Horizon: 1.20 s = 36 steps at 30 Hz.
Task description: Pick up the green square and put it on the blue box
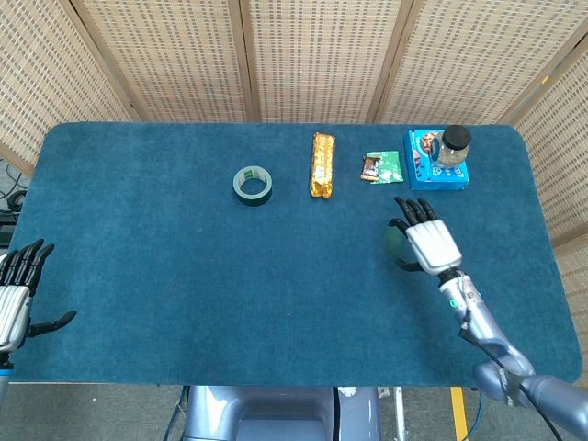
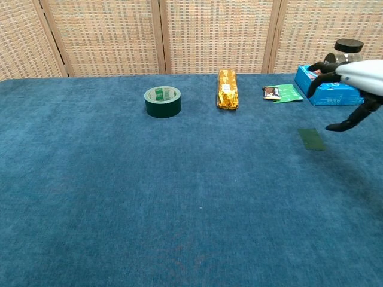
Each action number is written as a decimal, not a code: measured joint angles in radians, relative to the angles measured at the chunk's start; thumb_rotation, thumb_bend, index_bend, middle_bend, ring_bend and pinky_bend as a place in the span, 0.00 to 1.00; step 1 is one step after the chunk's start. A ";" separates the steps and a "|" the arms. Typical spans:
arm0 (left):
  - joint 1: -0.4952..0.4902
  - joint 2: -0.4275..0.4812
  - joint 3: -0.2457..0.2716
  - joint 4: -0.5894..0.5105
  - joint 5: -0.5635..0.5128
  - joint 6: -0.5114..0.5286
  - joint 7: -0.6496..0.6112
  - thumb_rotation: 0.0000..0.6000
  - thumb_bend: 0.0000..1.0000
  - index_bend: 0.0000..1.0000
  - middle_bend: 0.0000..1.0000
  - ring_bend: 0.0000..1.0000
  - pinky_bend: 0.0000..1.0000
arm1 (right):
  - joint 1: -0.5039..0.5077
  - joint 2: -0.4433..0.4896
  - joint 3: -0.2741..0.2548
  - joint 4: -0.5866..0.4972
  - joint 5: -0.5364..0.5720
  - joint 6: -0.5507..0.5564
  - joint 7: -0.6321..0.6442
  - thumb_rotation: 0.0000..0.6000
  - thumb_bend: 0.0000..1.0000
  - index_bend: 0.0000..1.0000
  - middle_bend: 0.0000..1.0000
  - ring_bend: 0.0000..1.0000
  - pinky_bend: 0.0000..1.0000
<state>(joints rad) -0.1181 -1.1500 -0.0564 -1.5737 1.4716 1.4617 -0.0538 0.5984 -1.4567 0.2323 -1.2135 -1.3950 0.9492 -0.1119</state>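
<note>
The green square [image 2: 312,139] lies flat on the blue cloth right of centre; in the head view its left edge [image 1: 392,241] shows beside my right hand. My right hand [image 1: 426,238] hovers over and just right of it, fingers spread, holding nothing; the chest view shows this hand [image 2: 359,84] at the right edge, above the cloth. The blue box [image 1: 432,172] sits at the far right with a glass jar [image 1: 451,145] on top. My left hand [image 1: 16,294] rests open at the near left edge.
A roll of green tape [image 1: 253,186] stands left of centre. A gold snack bar [image 1: 322,163] lies at the far middle. A green packet with a small dark sachet [image 1: 381,167] lies just left of the box. Woven screens stand behind the table.
</note>
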 measured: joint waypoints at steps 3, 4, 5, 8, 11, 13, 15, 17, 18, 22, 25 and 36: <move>-0.003 0.002 -0.007 -0.002 -0.014 -0.010 -0.001 1.00 0.00 0.00 0.00 0.00 0.00 | 0.033 -0.042 0.003 0.053 0.028 -0.038 -0.029 1.00 0.26 0.28 0.00 0.00 0.00; -0.004 0.003 -0.009 -0.001 -0.016 -0.010 -0.003 1.00 0.00 0.00 0.00 0.00 0.00 | 0.041 -0.057 0.003 0.072 0.037 -0.048 -0.037 1.00 0.26 0.28 0.00 0.00 0.00; -0.004 0.003 -0.011 0.001 -0.018 -0.009 -0.005 1.00 0.00 0.00 0.00 0.00 0.00 | 0.046 -0.068 0.002 0.085 0.042 -0.054 -0.043 1.00 0.26 0.29 0.00 0.00 0.00; -0.006 0.004 -0.015 0.006 -0.024 -0.012 -0.013 1.00 0.00 0.00 0.00 0.00 0.00 | 0.059 -0.101 -0.005 0.118 0.052 -0.064 -0.054 1.00 0.29 0.29 0.00 0.00 0.00; -0.010 0.005 -0.016 0.010 -0.028 -0.023 -0.016 1.00 0.00 0.00 0.00 0.00 0.00 | 0.068 -0.124 -0.014 0.146 0.052 -0.062 -0.063 1.00 0.33 0.30 0.00 0.00 0.00; -0.012 0.004 -0.016 0.011 -0.030 -0.028 -0.015 1.00 0.00 0.00 0.00 0.00 0.00 | 0.074 -0.138 -0.020 0.165 0.046 -0.056 -0.069 1.00 0.32 0.30 0.00 0.00 0.00; -0.013 0.003 -0.016 0.011 -0.034 -0.032 -0.013 1.00 0.00 0.00 0.00 0.00 0.00 | 0.079 -0.149 -0.027 0.187 0.040 -0.056 -0.074 1.00 0.31 0.30 0.00 0.00 0.00; -0.014 0.003 -0.017 0.011 -0.037 -0.033 -0.010 1.00 0.00 0.00 0.00 0.00 0.00 | 0.086 -0.163 -0.036 0.218 0.034 -0.059 -0.075 1.00 0.31 0.30 0.00 0.00 0.00; -0.014 0.002 -0.017 0.011 -0.038 -0.034 -0.008 1.00 0.00 0.00 0.00 0.00 0.00 | 0.089 -0.171 -0.041 0.234 0.031 -0.060 -0.073 1.00 0.31 0.30 0.00 0.00 0.00; -0.016 0.000 -0.016 0.011 -0.040 -0.040 -0.003 1.00 0.00 0.00 0.00 0.00 0.00 | 0.096 -0.192 -0.058 0.279 0.023 -0.062 -0.063 1.00 0.31 0.30 0.00 0.00 0.00; -0.018 -0.003 -0.016 0.012 -0.041 -0.044 0.000 1.00 0.00 0.00 0.00 0.00 0.00 | 0.099 -0.207 -0.067 0.304 0.019 -0.063 -0.058 1.00 0.31 0.30 0.00 0.00 0.00; -0.019 -0.008 -0.017 0.015 -0.040 -0.040 0.007 1.00 0.00 0.00 0.00 0.00 0.00 | 0.097 -0.283 -0.105 0.438 -0.005 -0.046 -0.033 1.00 0.31 0.30 0.00 0.00 0.00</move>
<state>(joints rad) -0.1374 -1.1577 -0.0739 -1.5583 1.4319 1.4222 -0.0464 0.6951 -1.7399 0.1272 -0.7757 -1.4001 0.9033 -0.1448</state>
